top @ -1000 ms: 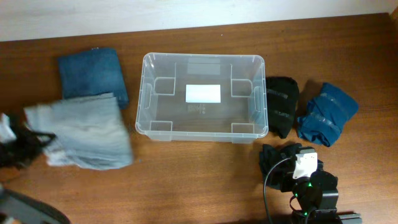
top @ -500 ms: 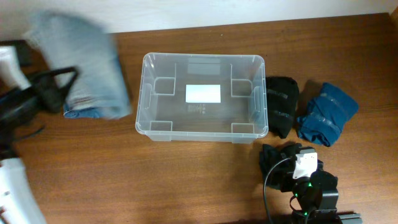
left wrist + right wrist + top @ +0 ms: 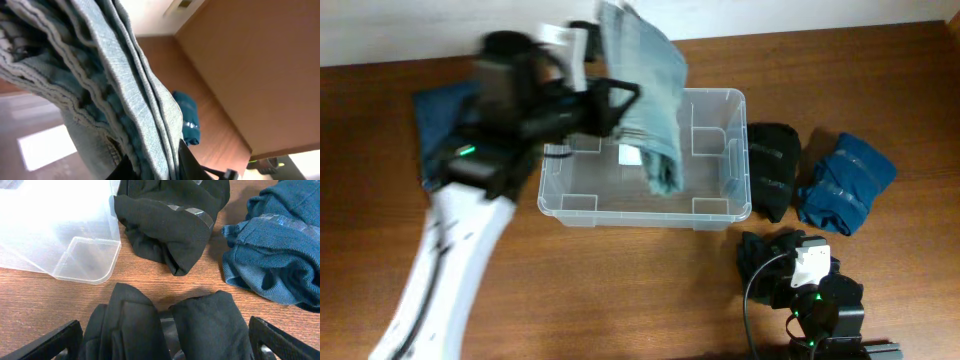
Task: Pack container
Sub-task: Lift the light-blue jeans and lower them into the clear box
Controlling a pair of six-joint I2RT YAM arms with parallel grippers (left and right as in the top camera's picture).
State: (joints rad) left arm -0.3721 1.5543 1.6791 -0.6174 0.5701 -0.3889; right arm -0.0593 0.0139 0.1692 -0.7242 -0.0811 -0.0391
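Observation:
The clear plastic container (image 3: 719, 208) stands mid-table with a white label on its base; its corner shows in the right wrist view (image 3: 80, 265). My left gripper (image 3: 620, 100) is shut on folded light blue jeans (image 3: 645, 95) and holds them above the container, one end hanging into it. In the left wrist view the jeans (image 3: 110, 90) fill the frame between the fingers (image 3: 152, 167). My right gripper (image 3: 162, 340) is open, its fingers either side of a black garment (image 3: 165, 325) near the table's front right (image 3: 775, 255).
A dark blue folded garment (image 3: 435, 120) lies left of the container, partly under my left arm. A second black garment (image 3: 772, 165) and a teal garment (image 3: 845, 182) lie right of the container; both show in the right wrist view (image 3: 172, 220) (image 3: 280, 255).
My left arm has swung from the far left to above the container, carrying the light blue jeans. The right arm has not moved.

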